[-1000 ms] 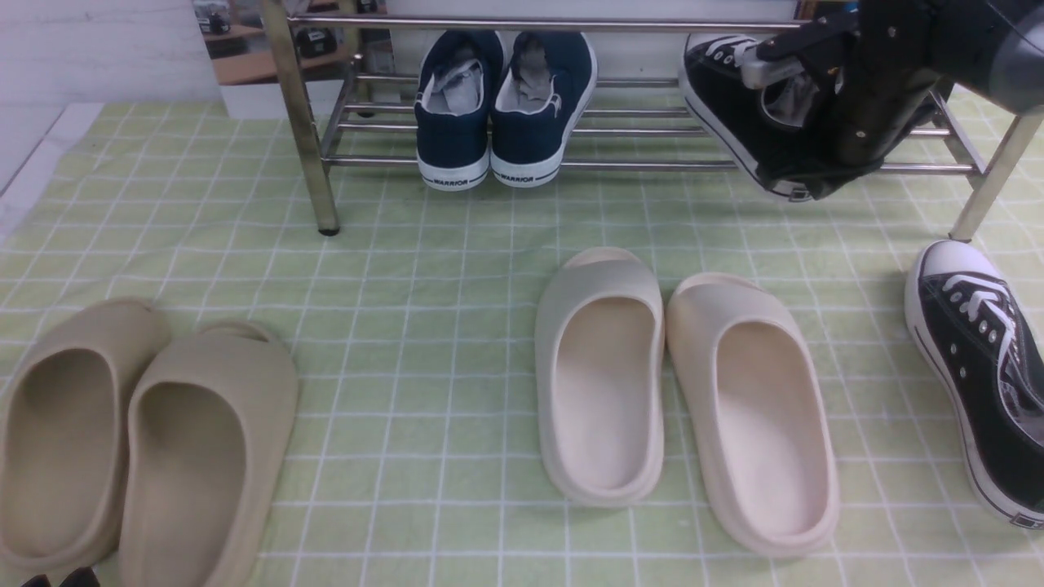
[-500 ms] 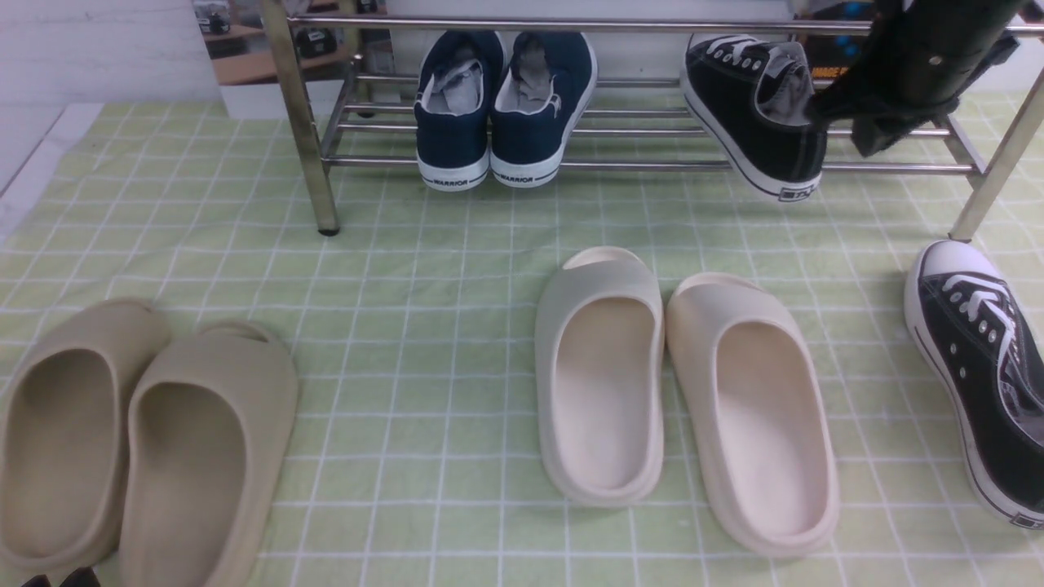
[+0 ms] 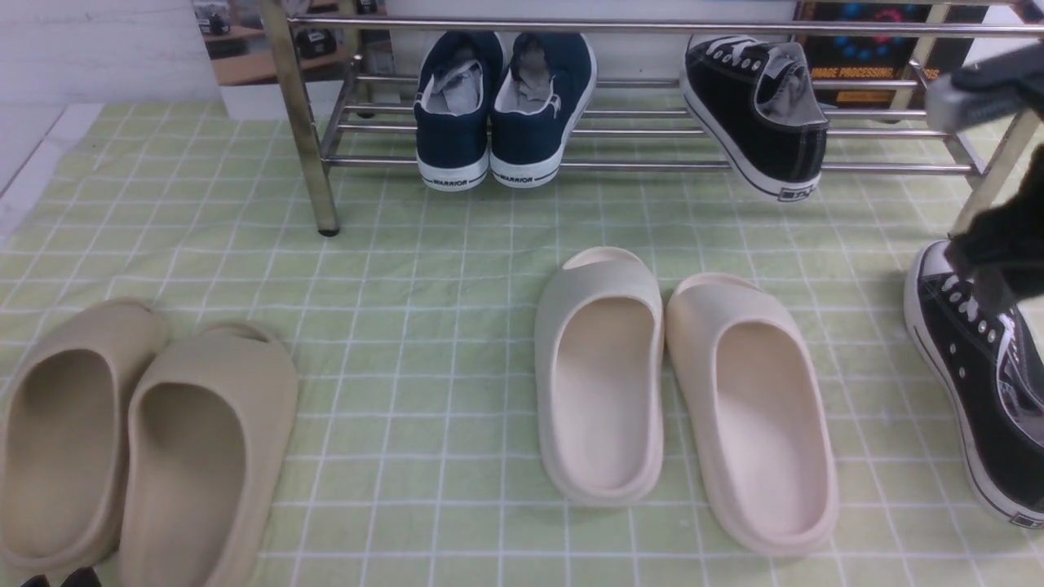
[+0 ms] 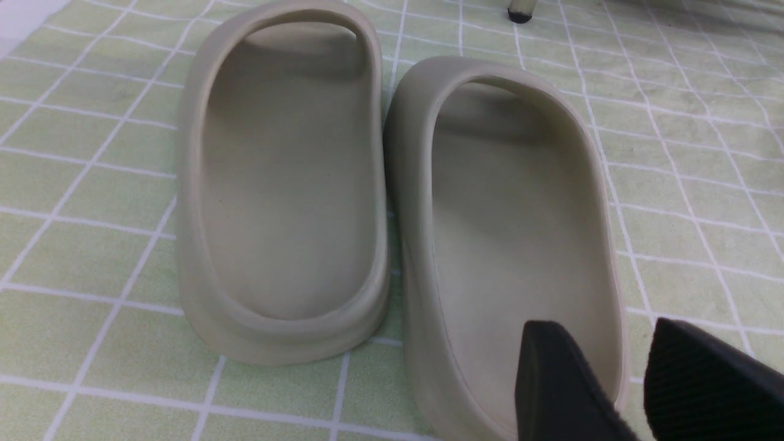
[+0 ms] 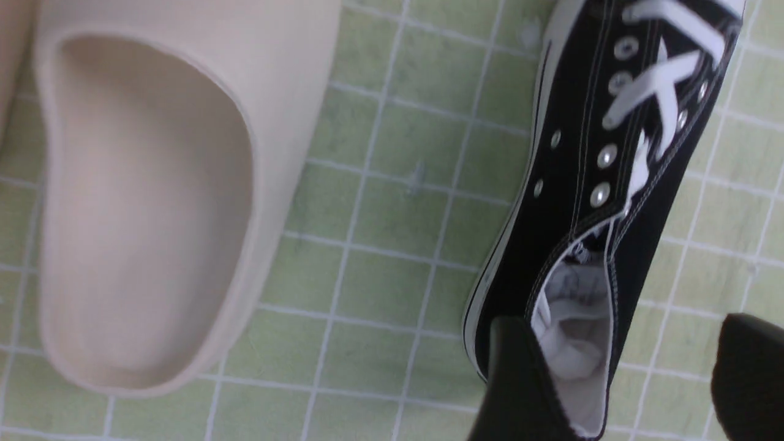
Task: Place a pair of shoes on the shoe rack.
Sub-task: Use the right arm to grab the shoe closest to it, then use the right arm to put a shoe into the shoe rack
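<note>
One black sneaker [image 3: 758, 114] with white laces rests on the chrome shoe rack [image 3: 636, 165] at its right end, heel over the front bar, with nothing touching it. Its mate [image 3: 979, 383] lies on the cloth at the far right. My right arm [image 3: 999, 240] shows blurred above that sneaker. In the right wrist view my right gripper [image 5: 631, 367] is open wide over the heel opening of the floor sneaker [image 5: 600, 202], holding nothing. My left gripper [image 4: 618, 373] is open and empty above the heel of a beige slide [image 4: 514, 226].
Navy WARRIOR sneakers [image 3: 506, 106] sit on the rack's left half. A cream pair of slides [image 3: 685, 391] lies mid-cloth, close to the floor sneaker. A beige pair [image 3: 139, 440] lies at the front left. The rack's right leg [image 3: 991, 183] stands just behind the floor sneaker.
My right gripper opened and let go of the black sneaker, which stays on the rack. The right arm then swung back and up to the right, over the floor sneaker.
</note>
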